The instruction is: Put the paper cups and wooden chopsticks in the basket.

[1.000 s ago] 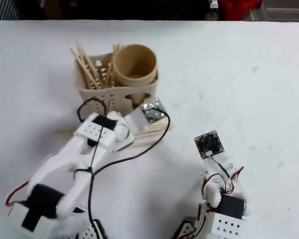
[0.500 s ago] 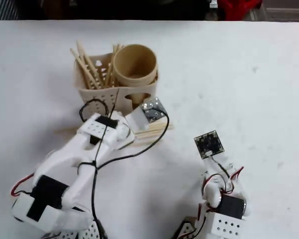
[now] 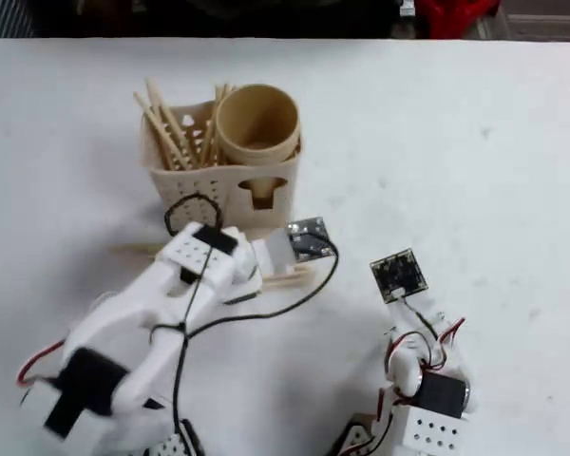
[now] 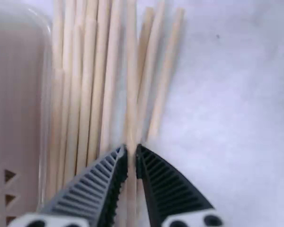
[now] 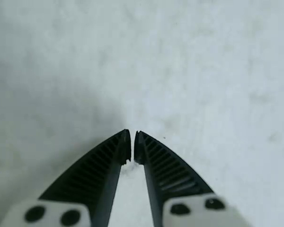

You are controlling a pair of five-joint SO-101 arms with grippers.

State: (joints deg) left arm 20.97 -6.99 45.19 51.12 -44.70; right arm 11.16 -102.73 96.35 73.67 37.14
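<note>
One chopstick (image 4: 131,80) in the left end effector (image 4: 131,152), basket (image 4: 19,118) alongside.

Stretched low from the near-left corner toward the middle, white plastic left arm (image 3: 152,323); at its end, black ribbed left gripper (image 4: 131,156), jaws drawn in on one pale wooden chopstick (image 4: 131,94); folded up close at the near-right edge, white plastic right arm (image 3: 423,389); pointing down, black ribbed right gripper (image 5: 132,142), tips almost meeting.
</note>
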